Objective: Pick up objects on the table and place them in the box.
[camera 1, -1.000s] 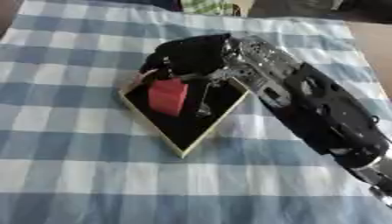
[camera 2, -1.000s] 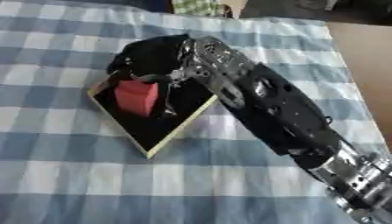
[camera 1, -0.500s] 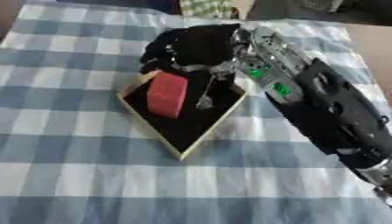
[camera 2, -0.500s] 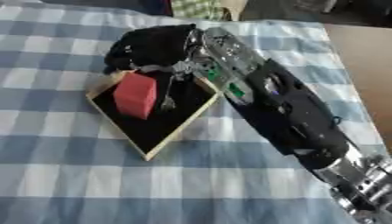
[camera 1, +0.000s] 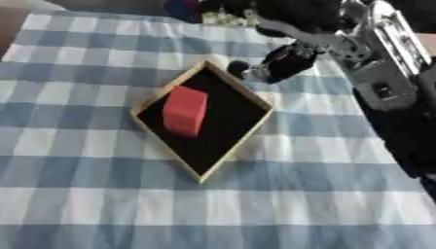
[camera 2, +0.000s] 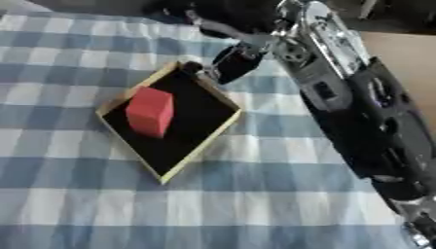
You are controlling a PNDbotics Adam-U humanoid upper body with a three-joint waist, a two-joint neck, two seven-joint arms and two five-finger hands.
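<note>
Checked cloth bears box with red block; right hand unclear; no writing legible.

Nothing readable is showing anywhere — no text, label, brand, number or sign. The red block, the black-lined box and the checked cloth are all appearing plain, and the small marks on the robot's arm are staying illegible — too blurred to make out.
</note>
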